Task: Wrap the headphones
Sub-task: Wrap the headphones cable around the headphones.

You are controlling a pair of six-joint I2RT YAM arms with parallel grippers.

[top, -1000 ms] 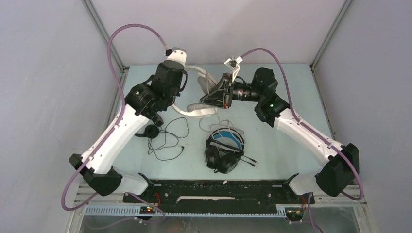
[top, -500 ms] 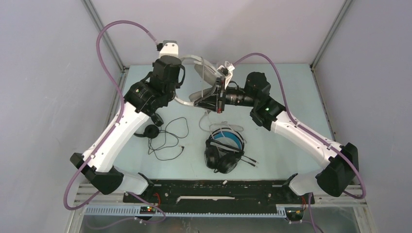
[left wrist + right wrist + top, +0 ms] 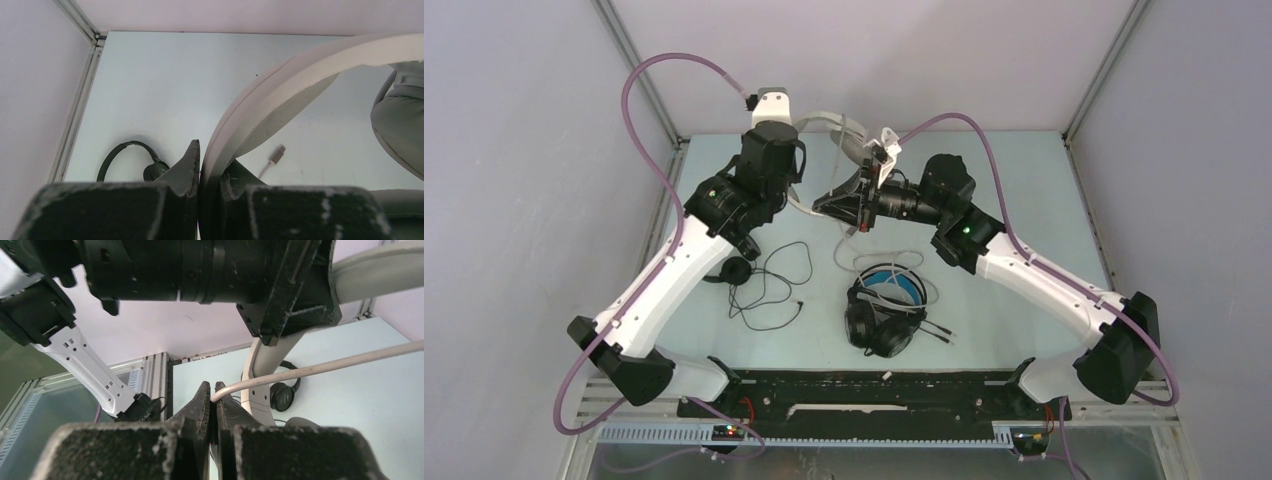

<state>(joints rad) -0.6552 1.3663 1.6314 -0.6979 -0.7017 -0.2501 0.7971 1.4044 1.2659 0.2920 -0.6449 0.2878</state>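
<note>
- Far centre of the table (image 3: 1034, 190), the big white-grey headphones (image 3: 842, 128) are held up off the surface between the two arms.
- Left gripper (image 3: 209, 172) is nearly closed, pinching the white headband (image 3: 280, 95) edge-on between its two fingers; the band arcs up and to the right from the grip.
- One grey ear cup (image 3: 400, 125) shows at the right edge of the left wrist view, clear of the table.
- Right gripper (image 3: 211, 392) is closed tight on the white cord (image 3: 325, 367); the cord bends at the fingertips and runs off to the right and up.
- Both grippers sit close together, left gripper on the left of the headset, right gripper reaching in from the right.
- Near centre, the bulky black headphones with blue-lined headband (image 3: 884, 310) lie flat on the table with a pale cord looped by them.
- On the left, the small thin black headphones (image 3: 735, 270) lie beside the left arm, their thin black cord (image 3: 774, 290) loose and uncoiled to the right.
- A pale plug (image 3: 276, 154) lies on the table under the raised headband; which cord it belongs to is unclear.
</note>
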